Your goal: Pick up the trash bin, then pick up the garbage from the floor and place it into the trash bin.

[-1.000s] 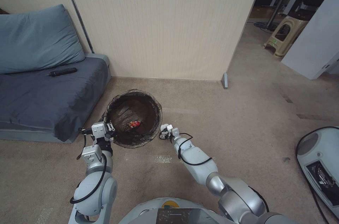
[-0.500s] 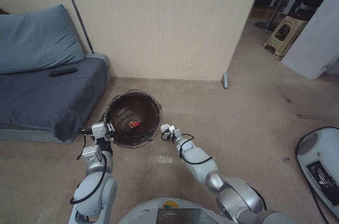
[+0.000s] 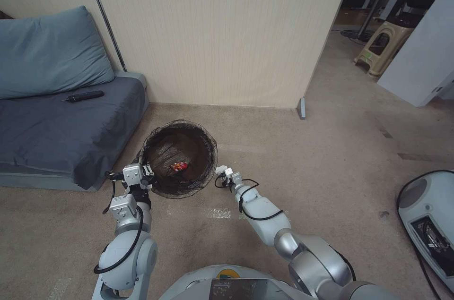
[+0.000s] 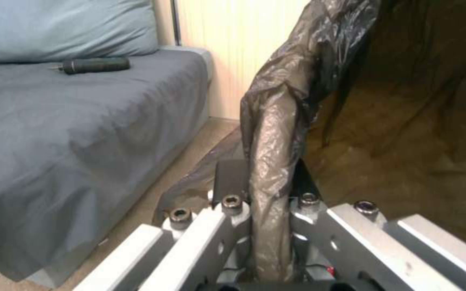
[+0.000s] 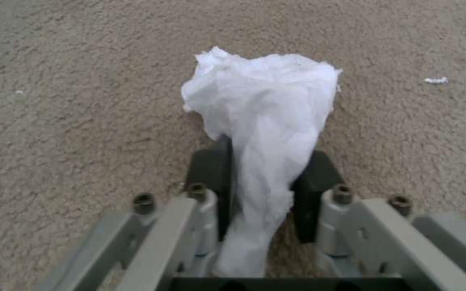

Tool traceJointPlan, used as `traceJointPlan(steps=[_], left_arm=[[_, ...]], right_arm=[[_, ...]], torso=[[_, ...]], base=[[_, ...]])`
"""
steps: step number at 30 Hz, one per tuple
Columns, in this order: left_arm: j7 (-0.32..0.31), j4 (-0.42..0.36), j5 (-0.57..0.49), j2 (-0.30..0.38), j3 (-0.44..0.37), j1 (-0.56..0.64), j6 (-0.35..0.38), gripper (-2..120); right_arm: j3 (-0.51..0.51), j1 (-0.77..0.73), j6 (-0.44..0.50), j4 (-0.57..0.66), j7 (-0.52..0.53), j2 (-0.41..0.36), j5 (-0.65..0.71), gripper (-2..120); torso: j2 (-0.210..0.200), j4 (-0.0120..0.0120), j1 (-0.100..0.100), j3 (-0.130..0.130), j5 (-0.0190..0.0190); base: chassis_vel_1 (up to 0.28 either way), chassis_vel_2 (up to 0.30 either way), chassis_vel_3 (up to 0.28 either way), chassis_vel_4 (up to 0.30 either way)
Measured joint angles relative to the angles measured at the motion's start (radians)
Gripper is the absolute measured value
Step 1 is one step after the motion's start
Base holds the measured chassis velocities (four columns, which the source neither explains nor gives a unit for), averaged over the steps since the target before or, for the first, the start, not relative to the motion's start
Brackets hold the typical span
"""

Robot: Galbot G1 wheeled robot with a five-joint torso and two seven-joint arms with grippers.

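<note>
over carpet [image 5: 82, 121], tissue [image 5: 265, 113] pinched lengthwise

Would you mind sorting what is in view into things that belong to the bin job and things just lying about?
Job:
trash bin, rim clamped in left gripper
white tissue, pinched in right gripper
red packet inside the bin
carpet floor

Lying about:
sofa
black tool on the sofa
plastic stool
</note>
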Motion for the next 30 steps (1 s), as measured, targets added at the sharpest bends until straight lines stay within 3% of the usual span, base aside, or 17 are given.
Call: traceJointPlan(steps=[2, 5, 20, 27, 30], left_arm=[[0.0, 0.0, 0.0, 0.0, 0.0, 0.0, 0.0, 0], [0.0, 0.0, 0.0, 0.001, -0.001, -0.002, 0.0, 0], [0.001, 0.007, 0.0, 0.001, -0.002, -0.005, 0.0, 0], [0.001, 0.015, -0.003, 0.003, -0.002, -0.01, 0.001, 0], [0.0, 0.018, -0.006, 0.007, -0.005, -0.014, 0.002, 0]], right_arm=[[0.001, 0.0, 0.0, 0.0, 0.001, -0.001, -0.001, 18], [0.005, -0.001, 0.003, 0.0, 0.002, -0.001, -0.006, 0], [0.016, -0.014, 0.021, 0.015, 0.01, -0.011, -0.022, 0], [0.02, -0.031, 0.029, 0.063, 0.033, -0.022, -0.023, 0], [0.026, -0.059, 0.03, 0.156, 0.052, -0.059, -0.006, 0]], torso=[[0.0, -0.0001, 0.0, 0.0, -0.0002], [0.0, -0.0003, 0.0, 0.0, -0.0004], [0.0, -0.0003, 0.0, 0.0, -0.0004], [0.0, -0.0005, 0.0, 0.0, -0.0005], [0.0, -0.0004, 0.0, 0.0, -0.0005]], base=[[0.0, 0.0, 0.0, 0.0], [0.0, 0.0, 0.0, 0.0], [0.0, 0.0, 0.0, 0.0], [0.0, 0.0, 0.0, 0.0], [0.0, 0.0, 0.0, 0.0]])
